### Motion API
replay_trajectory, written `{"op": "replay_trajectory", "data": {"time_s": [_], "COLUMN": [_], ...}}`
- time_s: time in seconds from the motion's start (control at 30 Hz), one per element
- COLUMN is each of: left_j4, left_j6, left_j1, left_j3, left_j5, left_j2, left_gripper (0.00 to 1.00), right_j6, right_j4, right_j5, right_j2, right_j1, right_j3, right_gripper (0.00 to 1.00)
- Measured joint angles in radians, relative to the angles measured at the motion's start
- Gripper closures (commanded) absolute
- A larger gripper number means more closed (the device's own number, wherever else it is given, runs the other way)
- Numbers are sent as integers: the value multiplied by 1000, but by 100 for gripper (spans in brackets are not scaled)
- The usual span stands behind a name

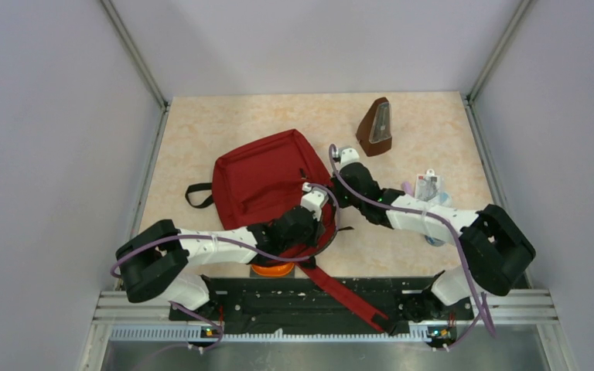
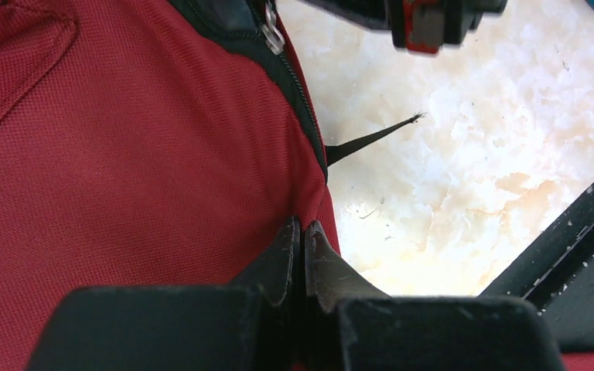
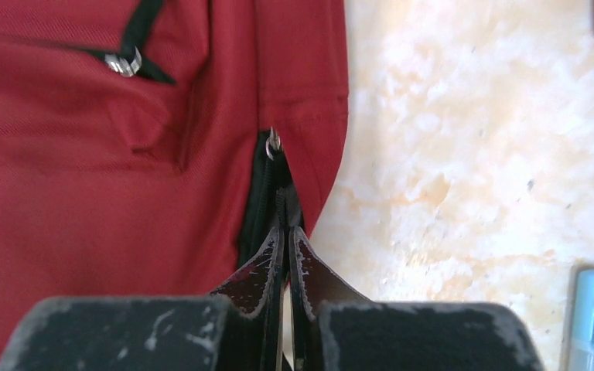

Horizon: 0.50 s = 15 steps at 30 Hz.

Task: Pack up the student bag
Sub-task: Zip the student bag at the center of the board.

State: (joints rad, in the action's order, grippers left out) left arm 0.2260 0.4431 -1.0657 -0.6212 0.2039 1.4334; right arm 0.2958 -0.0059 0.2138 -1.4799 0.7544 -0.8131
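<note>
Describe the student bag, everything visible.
The student bag is a dark-red woven-fabric backpack lying flat on the table, black zipper down its right side, a black loop at left, a long red strap trailing toward the arm bases. The left gripper is closed on its right edge; the right gripper is closed at the zipper.

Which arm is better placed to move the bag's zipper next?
Right. The right end effector is shut on the black zipper of the student bag, below the metal slider; the left end effector only pinches its red fabric edge.
</note>
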Motion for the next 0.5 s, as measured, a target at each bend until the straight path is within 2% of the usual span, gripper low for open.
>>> {"op": "replay_trajectory", "data": {"time_s": [0.23, 0.5], "left_j4": [36, 65], "left_j6": [0, -8], "left_j1": [0, 0], "left_j3": [6, 30], "left_j5": [-3, -16], "left_j2": [0, 0], "left_gripper": [100, 100], "right_j6": [-15, -67], "right_j4": [82, 156], "right_j5": [71, 118], "right_j2": [6, -102], "right_j1": [2, -4], "right_j3": [0, -48], "right_gripper": [100, 100]}}
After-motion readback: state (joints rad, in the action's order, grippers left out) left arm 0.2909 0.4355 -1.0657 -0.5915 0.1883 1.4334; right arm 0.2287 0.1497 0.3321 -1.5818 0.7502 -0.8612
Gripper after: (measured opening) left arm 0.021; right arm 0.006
